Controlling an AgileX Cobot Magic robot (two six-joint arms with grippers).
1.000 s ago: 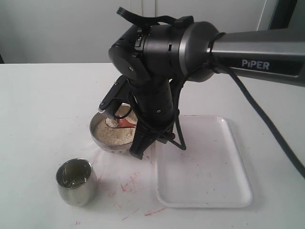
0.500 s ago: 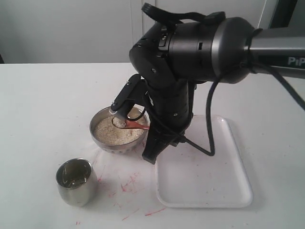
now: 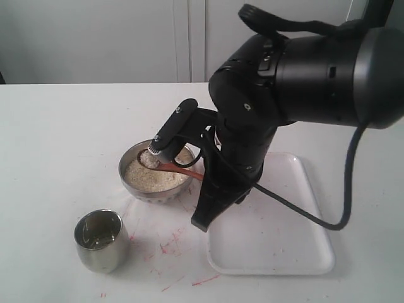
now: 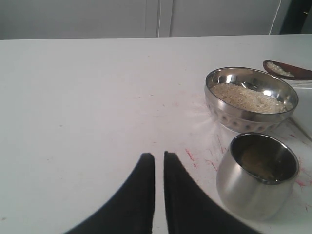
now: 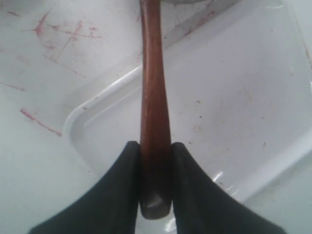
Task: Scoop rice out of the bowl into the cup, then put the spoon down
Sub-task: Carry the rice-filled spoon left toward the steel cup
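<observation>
Right wrist view shows the spoon (image 5: pixel 155 87), a stiff, light, smooth wooden stick, pinched at its handle end by the right gripper (image 5: pixel 155 148). Its scoop carries loose rice (image 4: pixel 279 68) above the bowl (image 3: pixel 146 193), so any tilt would likely spill grains. The left gripper (image 4: pixel 159 163) is slightly open and empty, near the cup (image 4: pixel 257 178).

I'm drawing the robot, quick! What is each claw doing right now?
Left gripper: slightly open, holding nothing.
Right gripper: closed on the spoon handle.

Steel bowl (image 3: pixel 146 192) of rice (image 3: pixel 150 177), cup (image 3: pixel 100 242) nearby, rice-laden spoon (image 3: pixel 182 170) above
</observation>
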